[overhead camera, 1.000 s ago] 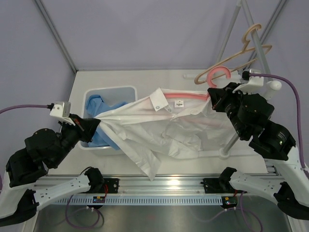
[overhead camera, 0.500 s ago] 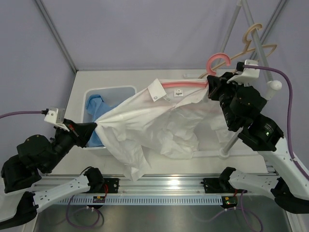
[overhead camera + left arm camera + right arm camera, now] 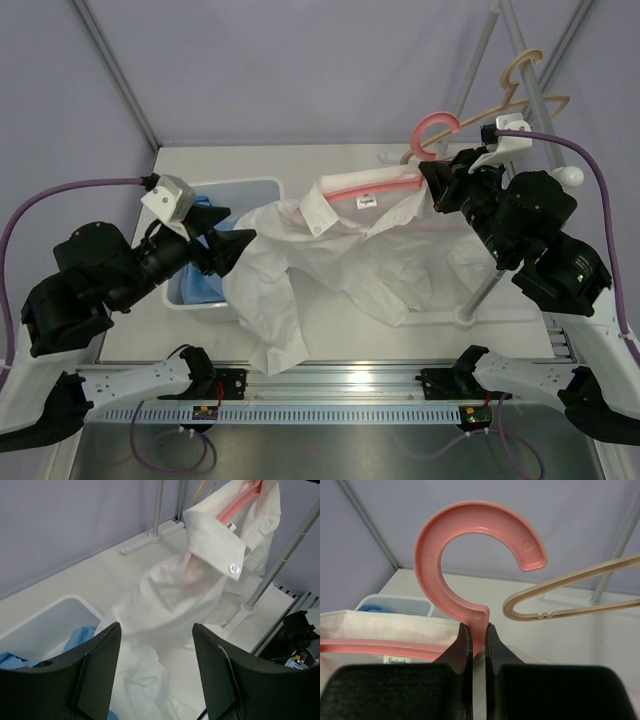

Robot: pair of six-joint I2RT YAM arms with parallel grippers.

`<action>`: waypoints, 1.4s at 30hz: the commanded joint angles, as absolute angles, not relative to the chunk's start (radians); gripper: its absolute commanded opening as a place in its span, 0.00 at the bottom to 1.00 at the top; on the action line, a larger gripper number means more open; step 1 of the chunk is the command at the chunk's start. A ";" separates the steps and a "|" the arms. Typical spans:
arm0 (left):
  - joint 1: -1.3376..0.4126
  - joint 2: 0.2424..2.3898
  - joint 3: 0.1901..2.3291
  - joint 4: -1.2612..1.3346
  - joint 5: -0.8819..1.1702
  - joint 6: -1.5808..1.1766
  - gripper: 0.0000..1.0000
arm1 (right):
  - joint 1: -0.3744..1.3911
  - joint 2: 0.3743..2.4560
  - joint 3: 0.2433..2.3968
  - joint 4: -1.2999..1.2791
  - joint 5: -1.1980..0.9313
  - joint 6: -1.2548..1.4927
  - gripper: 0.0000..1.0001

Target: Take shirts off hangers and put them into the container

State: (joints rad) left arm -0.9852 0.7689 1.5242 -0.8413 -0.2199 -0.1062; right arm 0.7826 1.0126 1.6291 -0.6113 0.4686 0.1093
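The white shirt [image 3: 330, 260] hangs from the pink hanger [image 3: 430, 130] and sags onto the table, one fold draped over the container's [image 3: 250, 188] right wall. My right gripper [image 3: 432, 185] is shut on the pink hanger's neck [image 3: 479, 620], just below the hook. My left gripper [image 3: 235, 245] is open beside the shirt's left edge; nothing lies between its fingers [image 3: 97, 675]. The light blue shirt [image 3: 205, 285] lies in the container [image 3: 45, 617]. The bare tan hanger [image 3: 520, 85] hangs on the rack at the far right. In the left wrist view the white shirt [image 3: 175, 590] is ahead.
A white pole with a round knob [image 3: 568, 177] sticks out by my right arm. The rack's upright pole [image 3: 490, 280] stands on a round foot [image 3: 465, 318] at the right. A metal rail [image 3: 330, 385] runs along the near edge.
My left gripper let go of the white shirt and opened, rising above the container's front edge. The shirt's left side slackened and dropped. My right gripper raised the pink hanger slightly.
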 commanded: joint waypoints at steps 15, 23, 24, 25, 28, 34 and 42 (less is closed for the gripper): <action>-0.982 0.976 1.457 -0.752 -0.006 0.008 0.64 | 0.779 0.943 1.720 -0.715 0.301 0.032 0.00; -0.982 0.919 1.439 -0.784 0.095 0.003 0.63 | 0.779 0.966 1.721 -0.690 0.334 0.018 0.00; -0.982 0.901 1.437 -0.782 0.101 0.003 0.65 | 0.779 0.968 1.720 -0.686 0.333 0.018 0.00; -0.982 0.893 1.437 -0.784 0.098 0.003 0.67 | 0.779 0.971 1.720 -0.686 0.334 0.020 0.00; -0.982 0.871 1.459 -0.804 0.063 0.008 0.74 | 0.779 0.976 1.715 -0.684 0.328 0.023 0.00; -0.982 0.879 1.451 -0.795 0.093 0.017 0.84 | 0.779 0.974 1.723 -0.684 0.307 0.029 0.00; -0.982 0.954 1.367 -0.726 0.146 0.005 0.74 | 0.779 0.991 1.779 -0.706 0.290 0.038 0.00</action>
